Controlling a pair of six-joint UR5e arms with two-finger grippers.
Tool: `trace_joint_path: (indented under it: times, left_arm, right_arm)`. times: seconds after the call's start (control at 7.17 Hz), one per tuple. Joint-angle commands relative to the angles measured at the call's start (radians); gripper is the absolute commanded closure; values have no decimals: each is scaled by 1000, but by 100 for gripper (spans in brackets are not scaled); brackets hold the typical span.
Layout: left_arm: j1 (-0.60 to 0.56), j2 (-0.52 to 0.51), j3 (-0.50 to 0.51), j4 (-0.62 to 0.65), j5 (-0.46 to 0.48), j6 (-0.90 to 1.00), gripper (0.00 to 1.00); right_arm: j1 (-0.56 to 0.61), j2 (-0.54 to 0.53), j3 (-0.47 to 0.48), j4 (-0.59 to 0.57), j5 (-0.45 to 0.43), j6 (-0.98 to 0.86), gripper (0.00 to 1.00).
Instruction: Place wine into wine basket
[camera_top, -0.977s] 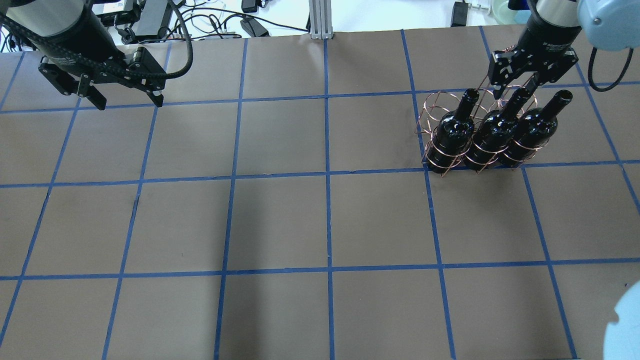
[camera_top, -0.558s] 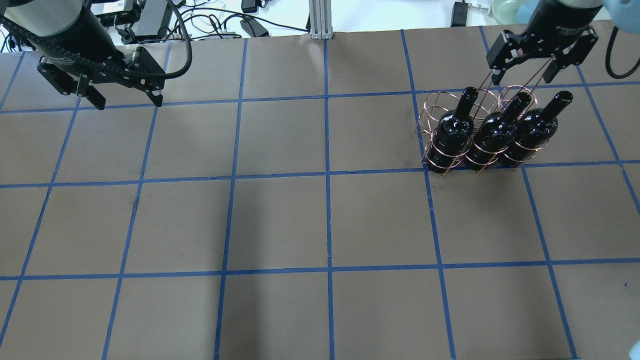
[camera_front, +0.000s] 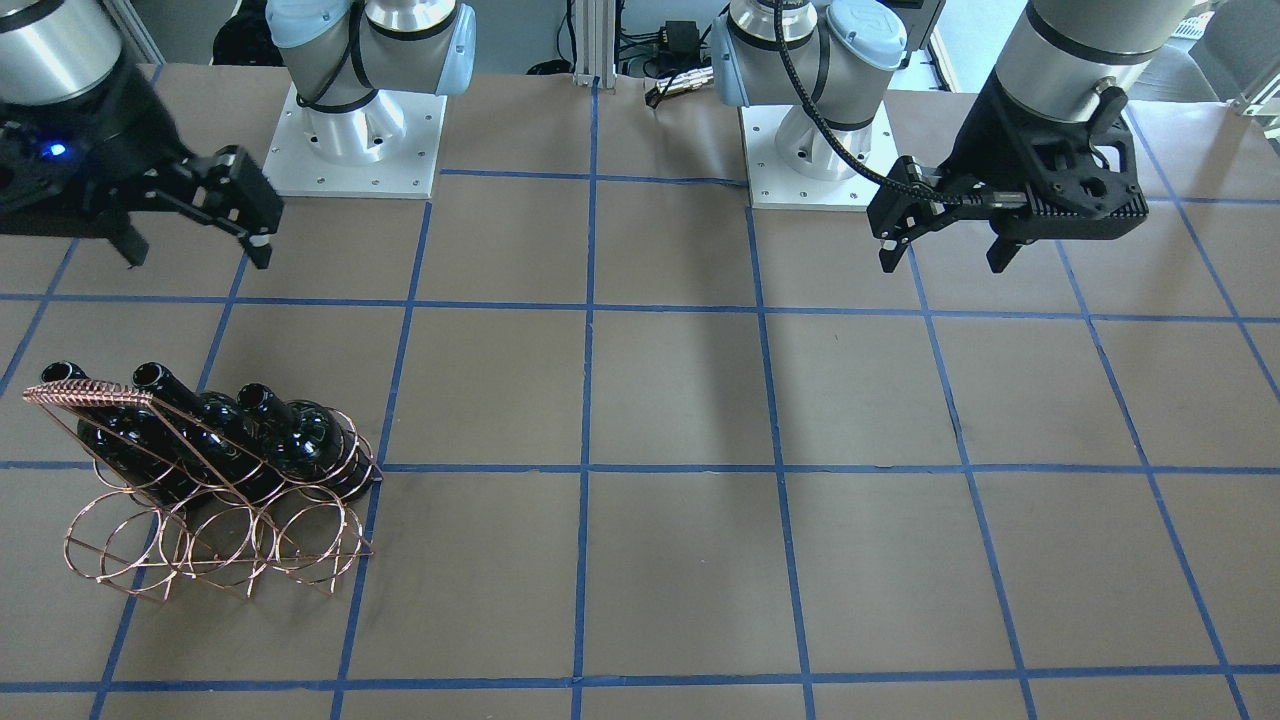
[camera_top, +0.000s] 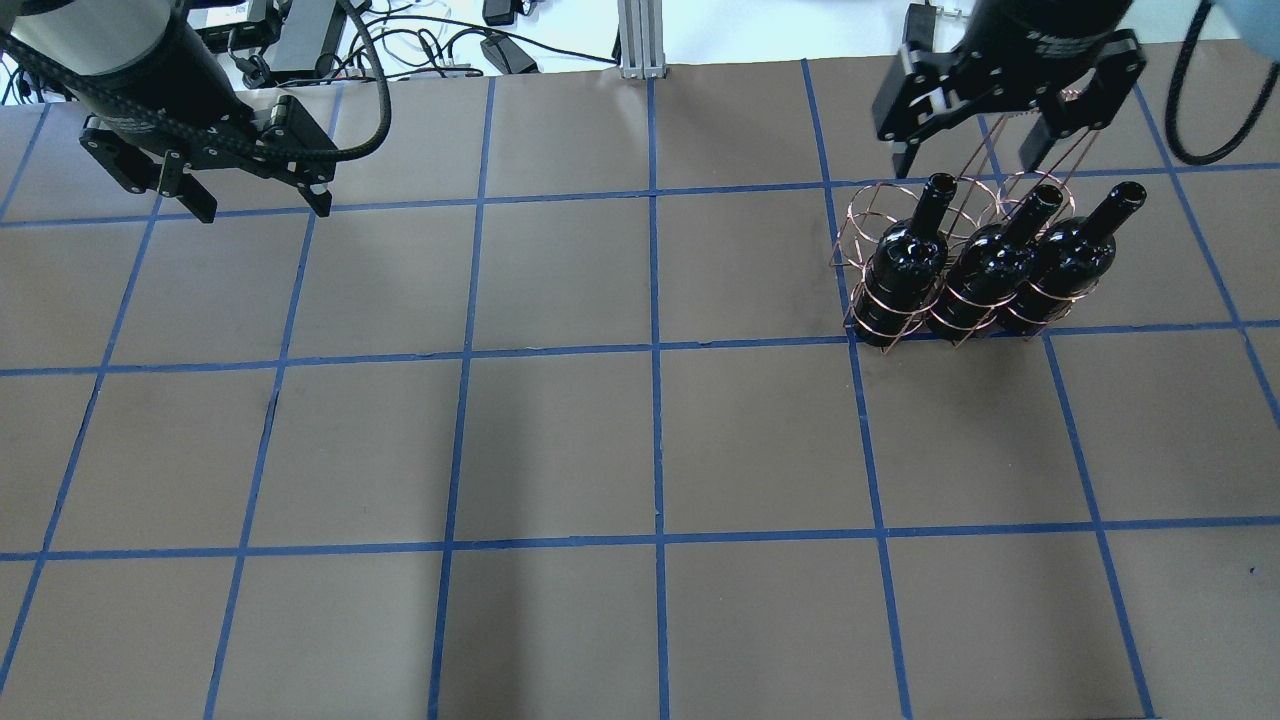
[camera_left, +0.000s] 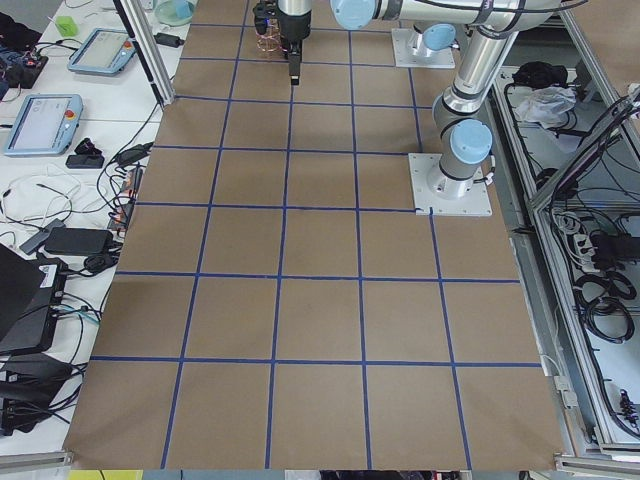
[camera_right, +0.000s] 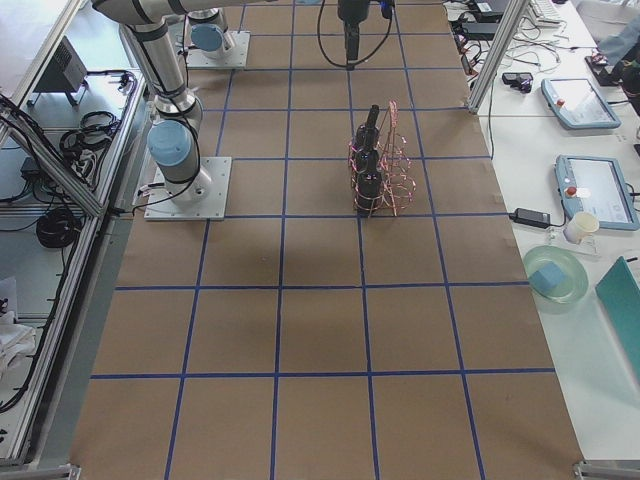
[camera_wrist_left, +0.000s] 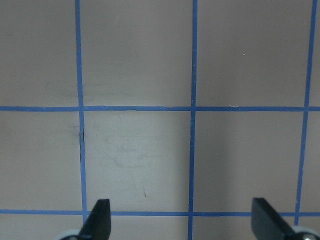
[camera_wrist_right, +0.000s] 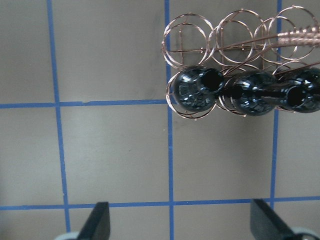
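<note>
All three dark bottles sit in the wine basket (camera_top: 850, 225), which stands on the right side of the bench (camera_top: 560, 440), towards its far edge. Each body is cradled in a ring of the basket's near row. The sloped frame tips the necks up and away, so the weight rests back against the wire and no bottle should roll out. The wine (camera_top: 990, 262) I take to be the middle bottle, though nothing sets it apart from its neighbours; it sits tight against both. The far row of rings (camera_wrist_right: 220, 48) holds nothing.

The right claw (camera_top: 965, 160) hangs above the far side of the basket, spread wide. Its wrist view shows only bench surface between the fingers (camera_wrist_right: 97, 220). That height and spread suit a claw meant to stay clear of the necks. The left claw (camera_top: 263, 208) hovers over the far left of the bench, equally wide and holding nothing, well apart from the basket and out of the way. By my reading the placing is done.
</note>
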Motion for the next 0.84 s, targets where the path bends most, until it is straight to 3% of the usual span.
trace_joint_path:
  times: [0.0, 0.14, 0.7]
  left_arm:
    - [-8, 23, 1, -9, -6, 0, 0]
    - [-10, 30, 1, -16, -6, 0, 0]
    - [-10, 26, -14, -18, -9, 10, 0]
  right_arm:
    - [51, 3, 11, 1, -23, 14, 0]
    - [16, 3, 20, 8, 40, -2, 0]
    - [-70, 8, 31, -2, 56, -29, 1]
